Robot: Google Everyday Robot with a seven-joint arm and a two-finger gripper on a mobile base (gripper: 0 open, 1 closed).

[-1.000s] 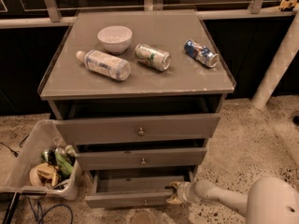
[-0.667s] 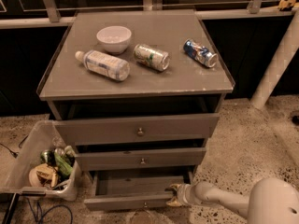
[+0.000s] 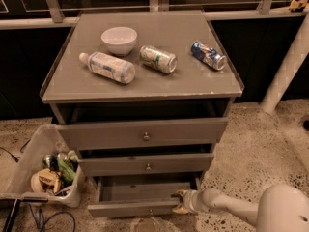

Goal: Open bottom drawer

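Now the narrow grey wooden bottom drawer (image 3: 126, 209), at the foot of the grey cabinet (image 3: 169, 87), stands pulled well out, with its plain inside open to view. The gripper (image 3: 180, 202) on my white arm sits low at the right end of the drawer's front panel, not at the small round metal knob (image 3: 150, 210). I think the panel edge is easier to hook; the gripper is opening.

Grey tabletop (image 3: 193, 83) with a white bowl (image 3: 119, 39), a plastic bottle (image 3: 107, 67) lying just in front, then a green can (image 3: 158, 59) and a blue can (image 3: 208, 55) on their sides to the right. Clear bin (image 3: 29, 153) of rubbish on the floor (image 3: 251, 144), left. Gripper (image 3: 181, 201) low at front right.
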